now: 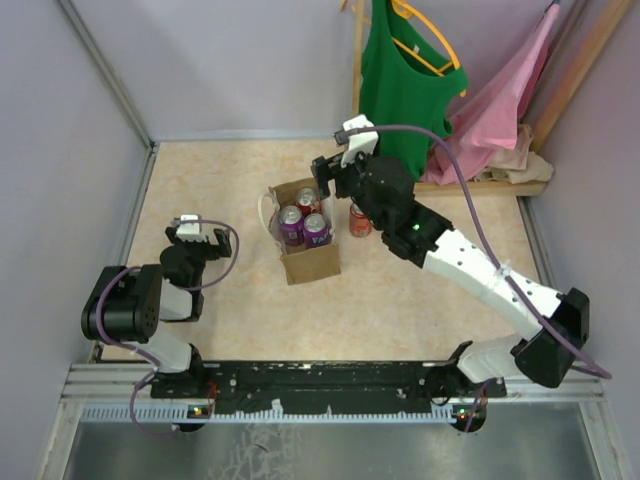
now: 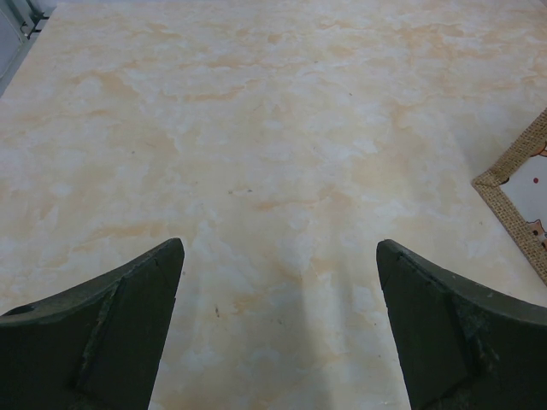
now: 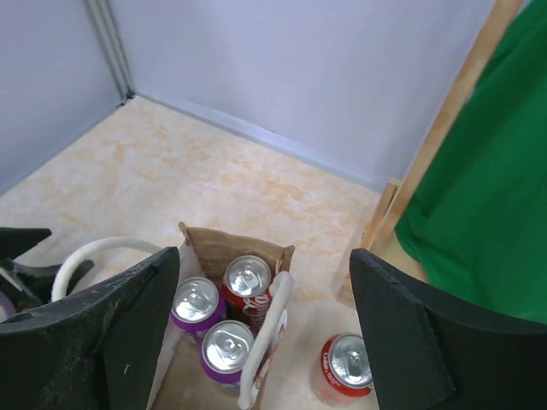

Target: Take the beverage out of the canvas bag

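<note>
**Three cans in the bag, one on the desk**

Pale grey walls [image 1: 230, 60] enclose a beige marbled desk [image 1: 200, 190]. At the back right, a green sleeveless top [image 1: 405, 90] and a pink garment [image 1: 500, 105] hang beside a wooden rack [image 1: 357, 60].

The white-and-black right arm [image 1: 470, 265] reaches from the near right corner to the middle of the desk. Its jaws stand wide apart above the far end of the bag and grip nothing. The black left arm [image 1: 150, 300] sits folded at the near left, its jaws just as wide over bare desk.

The small tan canvas bag [image 1: 312, 262] with white loop handles stands upright mid-desk, open at the top. Inside it stand two purple drink cans [image 1: 291, 225] and, at the far side, one red drink can [image 1: 308, 200]. A second red can [image 1: 360, 220] stands on the desk just right of the bag, outside it.
</note>
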